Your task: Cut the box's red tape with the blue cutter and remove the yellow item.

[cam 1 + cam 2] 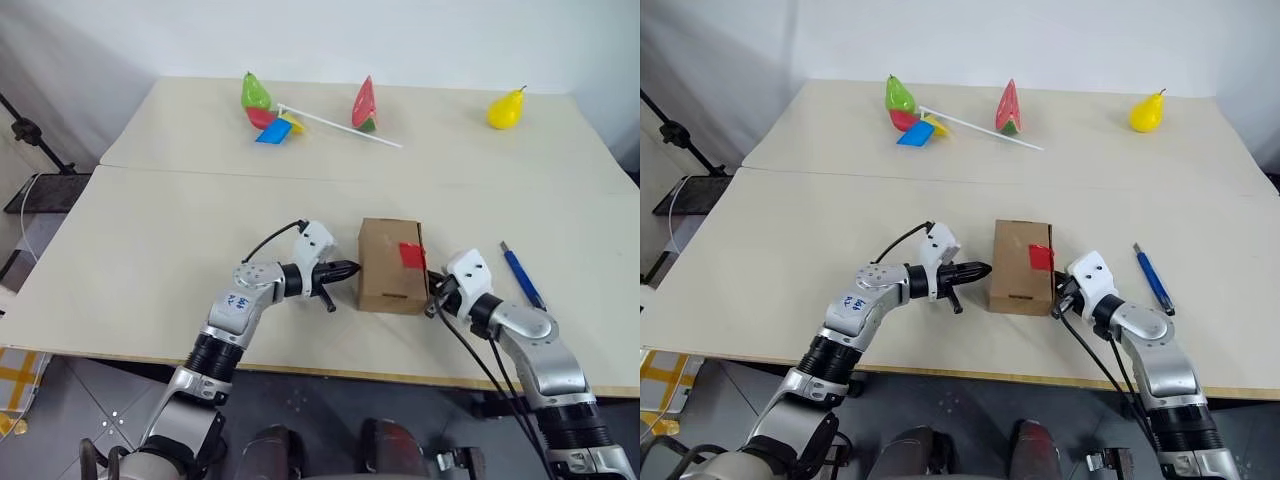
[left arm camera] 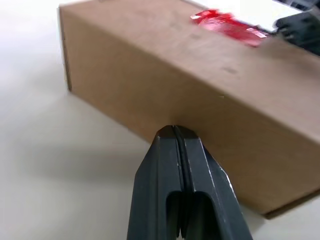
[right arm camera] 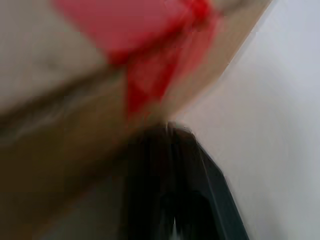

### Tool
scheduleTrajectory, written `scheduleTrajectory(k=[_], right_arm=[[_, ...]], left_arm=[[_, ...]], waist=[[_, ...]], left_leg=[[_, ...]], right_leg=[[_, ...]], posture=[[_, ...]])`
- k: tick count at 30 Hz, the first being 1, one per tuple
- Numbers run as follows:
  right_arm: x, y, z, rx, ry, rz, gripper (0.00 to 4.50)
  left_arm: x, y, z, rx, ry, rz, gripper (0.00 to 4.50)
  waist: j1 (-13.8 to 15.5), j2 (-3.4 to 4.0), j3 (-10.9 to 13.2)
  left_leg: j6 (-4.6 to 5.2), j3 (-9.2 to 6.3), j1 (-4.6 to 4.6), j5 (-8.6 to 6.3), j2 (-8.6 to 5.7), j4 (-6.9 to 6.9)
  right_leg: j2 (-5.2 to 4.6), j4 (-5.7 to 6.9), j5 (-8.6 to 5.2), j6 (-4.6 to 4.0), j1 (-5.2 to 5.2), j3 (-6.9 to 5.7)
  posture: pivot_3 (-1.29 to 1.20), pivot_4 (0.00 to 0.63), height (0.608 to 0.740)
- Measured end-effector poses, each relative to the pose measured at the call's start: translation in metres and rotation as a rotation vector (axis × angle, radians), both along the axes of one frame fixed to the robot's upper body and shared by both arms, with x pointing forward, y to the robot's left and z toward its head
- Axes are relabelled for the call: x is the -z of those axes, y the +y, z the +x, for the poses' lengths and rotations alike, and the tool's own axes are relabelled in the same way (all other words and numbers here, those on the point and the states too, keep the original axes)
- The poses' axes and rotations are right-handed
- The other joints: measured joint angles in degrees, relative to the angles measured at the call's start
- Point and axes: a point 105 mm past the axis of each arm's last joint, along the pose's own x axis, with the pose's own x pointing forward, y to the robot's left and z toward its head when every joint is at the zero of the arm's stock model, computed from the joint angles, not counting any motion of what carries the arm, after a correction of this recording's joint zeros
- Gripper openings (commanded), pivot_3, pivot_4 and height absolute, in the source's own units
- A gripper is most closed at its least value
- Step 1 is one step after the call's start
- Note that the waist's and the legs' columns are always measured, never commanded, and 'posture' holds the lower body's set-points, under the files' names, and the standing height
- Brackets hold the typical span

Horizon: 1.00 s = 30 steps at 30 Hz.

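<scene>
At centre frame, the left claw (image 1: 347, 269), fingers pressed together and empty, noses against the left side of the box (image 1: 390, 265). The red tape (image 1: 411, 255) on its top looks uncut. The right claw (image 1: 435, 293), also closed on nothing, meets the box's right edge. Farther right, the blue cutter (image 1: 523, 276) lies untouched on the desk (image 1: 150, 250). Cutting and removal both appear still ahead; the yellow item stays unseen. No legible labels.
</scene>
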Motion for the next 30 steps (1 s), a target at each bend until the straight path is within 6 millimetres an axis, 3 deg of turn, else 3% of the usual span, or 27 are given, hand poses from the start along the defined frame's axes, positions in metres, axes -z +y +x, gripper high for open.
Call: scheduleTrajectory(k=[13,20,23,26,30], right_arm=[[0.002,0.035,-0.026,-0.081,0.089,0.006,0.05],[0.003,0.038,-0.046,-0.112,0.137,0.011,0.05],[0.002,0.022,-0.053,-0.089,0.179,0.0,0.05],[-0.012,-0.014,-0.054,0.041,0.26,0.095,0.94],[-0.044,-0.007,-0.063,-0.022,0.364,0.235,2.27]], left_arm=[[0.009,0.036,-0.041,0.031,0.084,0.082,0.0],[0.015,0.049,-0.044,-0.001,0.11,0.123,0.0],[0.016,0.067,-0.049,0.035,0.121,0.208,0.0],[-0.001,0.097,-0.041,0.032,0.112,0.278,0.0],[-0.044,0.084,-0.047,0.205,0.105,0.183,0.0]], waist=[[0.2,0.0,0.0],[0.3,0.0,0.0],[0.3,0.02,0.0],[0.4,0.01,0.1],[0.4,0.02,0.1]], left_leg=[[-0.03,-0.08,-0.02,-0.03,0.0,-0.02],[-0.04,-0.1,-0.03,-0.04,-0.01,-0.07],[-0.04,-0.09,-0.05,-0.05,-0.01,-0.08],[-0.03,-0.09,-0.1,-0.05,0.0,-0.07],[-0.03,-0.2,-0.14,-0.06,0.0,-0.12]], right_leg=[[-0.07,0.01,-0.02,-0.04,-0.04,0.03],[-0.07,-0.01,-0.03,-0.05,-0.06,0.02],[-0.08,-0.03,-0.04,-0.08,-0.1,0.03],[-0.12,-0.08,-0.08,-0.15,-0.15,0.03],[-0.2,-0.08,-0.1,-0.19,-0.16,0.02]], posture=[[0.0,0.15,0.74],[0.0,0.15,0.74],[0.0,0.15,0.74],[0.0,0.15,0.74],[0.0,0.15,0.74]])
